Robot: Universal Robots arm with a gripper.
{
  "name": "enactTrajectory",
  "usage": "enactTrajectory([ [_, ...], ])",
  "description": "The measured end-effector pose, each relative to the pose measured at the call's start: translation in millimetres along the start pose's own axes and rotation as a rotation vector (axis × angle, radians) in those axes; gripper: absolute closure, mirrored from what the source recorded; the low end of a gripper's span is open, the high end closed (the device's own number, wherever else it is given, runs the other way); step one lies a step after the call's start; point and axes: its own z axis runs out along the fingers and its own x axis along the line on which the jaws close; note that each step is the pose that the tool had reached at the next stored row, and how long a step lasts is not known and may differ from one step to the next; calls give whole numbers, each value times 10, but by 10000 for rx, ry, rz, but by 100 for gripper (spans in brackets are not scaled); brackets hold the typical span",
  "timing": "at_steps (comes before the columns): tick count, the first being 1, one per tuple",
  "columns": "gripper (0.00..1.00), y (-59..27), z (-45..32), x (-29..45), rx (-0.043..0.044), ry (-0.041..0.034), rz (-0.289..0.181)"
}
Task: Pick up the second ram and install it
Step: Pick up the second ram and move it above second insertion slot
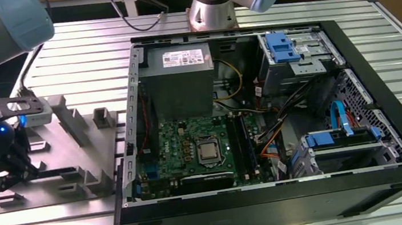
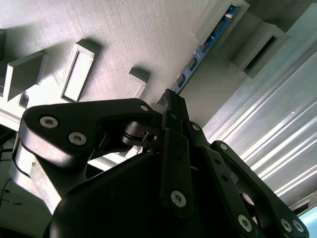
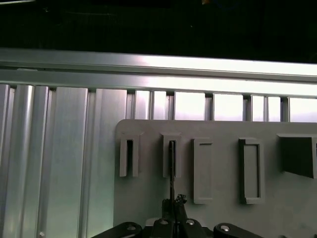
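Ribbed metal counter (image 1: 77, 41): one open computer case (image 1: 273, 198), one grey holder plate (image 1: 47, 137). One tool (image 3: 173, 204) pinching second ram (image 2: 198, 53) (edge-up), slotted into one of several upright blocks (image 3: 203, 171) on plate.

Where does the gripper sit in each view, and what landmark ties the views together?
Exterior view: gripper at the exterior view's left, over the grey plate.
Second wrist view: gripper nearest the camera, shut on the second ram.
First wrist view: gripper nearest the camera, meeting the second ram's end.
Shared landmark: the grey plate's upright blocks.
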Motion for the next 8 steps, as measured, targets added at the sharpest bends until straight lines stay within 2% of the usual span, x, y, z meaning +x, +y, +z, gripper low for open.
enactTrajectory([
  [8,92,4,-93,-4,1,-2,0],
])
